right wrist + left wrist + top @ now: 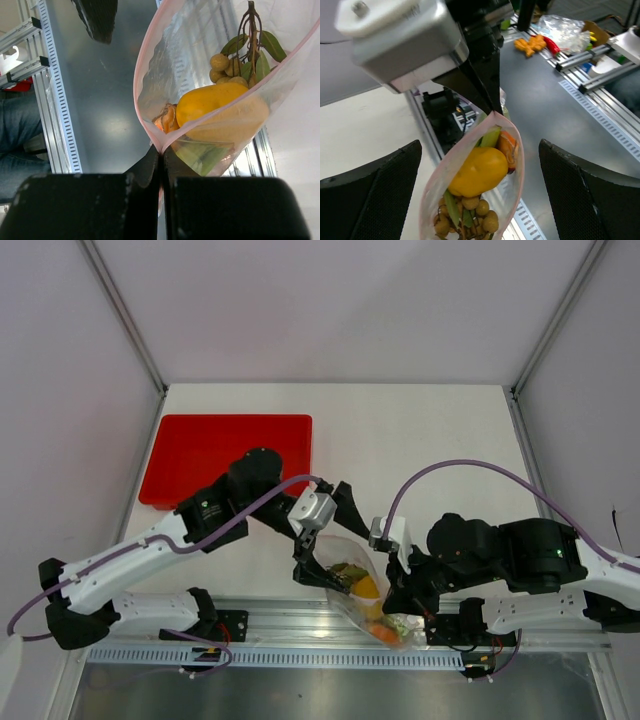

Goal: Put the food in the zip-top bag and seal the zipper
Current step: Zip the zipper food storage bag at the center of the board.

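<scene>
A: Where's the bag (365,590) sitting?
B: It's hanging at the near table edge, over the alu rail (300,620). Food's riding inside: yellow fruit (477,172), berries (470,215), orange piece (165,119), green stalks (205,155). I'm not seeing the sweet potato.
A: R pincer (161,156)?
B: It's clamping tight on the near-right corner of the mouth, where the zip strip (141,70) ends. The lips are gaping apart from there.
A: L pincer (479,145)?
B: It's spreading wide & gripping nothing. It's straddling the mouth, one finger (370,195) each side, neither touching plastic.
A: Strip's long axis?
B: It's running from R's pinch out toward far-left, thru L's gap. So L's the free arm, nearer the unpinched end. I'm guessing it needs to pinch the strip & slide along it, w/ R anchoring.
A: Anything beyond?
B: Red tray (230,455) is lying far left, well apart.
</scene>
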